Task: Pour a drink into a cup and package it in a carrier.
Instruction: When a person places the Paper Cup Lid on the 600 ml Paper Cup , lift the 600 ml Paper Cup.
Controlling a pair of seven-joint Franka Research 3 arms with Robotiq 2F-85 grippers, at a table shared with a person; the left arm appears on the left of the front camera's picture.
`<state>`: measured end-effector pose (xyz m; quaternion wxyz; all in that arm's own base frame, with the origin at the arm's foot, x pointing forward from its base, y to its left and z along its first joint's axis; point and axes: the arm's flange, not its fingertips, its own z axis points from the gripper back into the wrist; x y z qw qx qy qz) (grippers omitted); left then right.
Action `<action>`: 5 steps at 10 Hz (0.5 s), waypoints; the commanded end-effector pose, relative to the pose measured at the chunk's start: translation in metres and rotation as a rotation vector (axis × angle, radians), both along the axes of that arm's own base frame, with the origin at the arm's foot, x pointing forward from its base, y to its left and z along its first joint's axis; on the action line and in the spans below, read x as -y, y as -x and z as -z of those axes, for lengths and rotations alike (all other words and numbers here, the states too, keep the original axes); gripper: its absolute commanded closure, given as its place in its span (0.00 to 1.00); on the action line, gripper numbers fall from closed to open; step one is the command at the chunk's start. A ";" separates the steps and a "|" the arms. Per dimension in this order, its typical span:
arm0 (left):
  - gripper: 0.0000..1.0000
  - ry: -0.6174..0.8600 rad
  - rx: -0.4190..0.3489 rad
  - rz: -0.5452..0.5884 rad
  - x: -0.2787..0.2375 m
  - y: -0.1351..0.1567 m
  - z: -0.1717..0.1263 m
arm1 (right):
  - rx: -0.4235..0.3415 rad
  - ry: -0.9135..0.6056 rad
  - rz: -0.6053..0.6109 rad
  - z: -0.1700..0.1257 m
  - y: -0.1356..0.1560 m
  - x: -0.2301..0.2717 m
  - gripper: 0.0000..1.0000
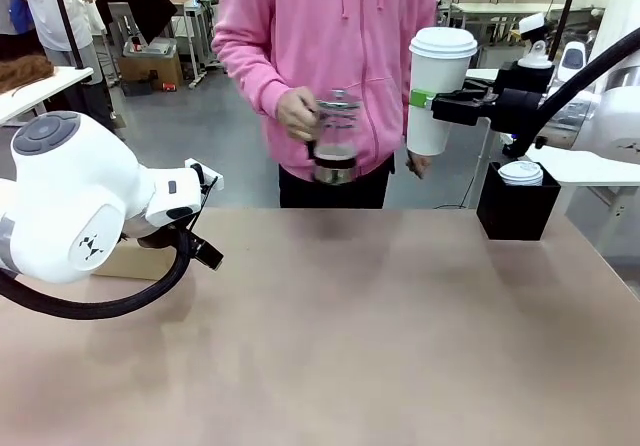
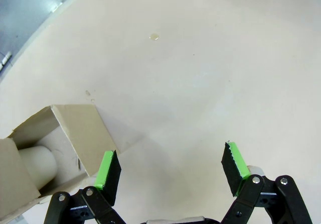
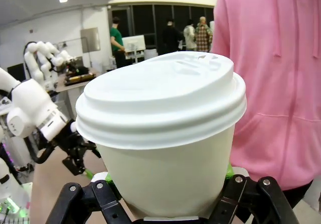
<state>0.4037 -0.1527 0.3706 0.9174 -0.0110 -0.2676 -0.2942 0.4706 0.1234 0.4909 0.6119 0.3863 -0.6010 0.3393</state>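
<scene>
Across the tan table [image 1: 350, 346], the right gripper [image 1: 426, 100] pinches the lidded cup [image 1: 438, 76] aloft beside the person's jug [image 1: 335, 151] (pouring looks done), so what remains is seating it in the carrier [image 2: 75, 133] beside the spread, empty left gripper [image 2: 170, 170].

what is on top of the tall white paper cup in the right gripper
A white plastic lid sits on the tall white paper cup, which the right gripper clamps. The lid covers the mouth, so whatever is inside cannot be seen.
</scene>
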 end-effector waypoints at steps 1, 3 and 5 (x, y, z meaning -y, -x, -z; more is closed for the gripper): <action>0.00 0.002 -0.001 -0.001 -0.001 0.000 0.000 | -0.033 -0.022 -0.042 -0.007 0.007 0.005 0.20; 0.00 0.002 -0.001 -0.001 -0.001 0.000 0.000 | -0.007 -0.007 -0.016 -0.001 0.004 -0.002 0.20; 0.00 0.002 -0.001 -0.001 -0.001 0.000 0.000 | -0.007 -0.007 -0.016 -0.001 0.004 -0.002 0.20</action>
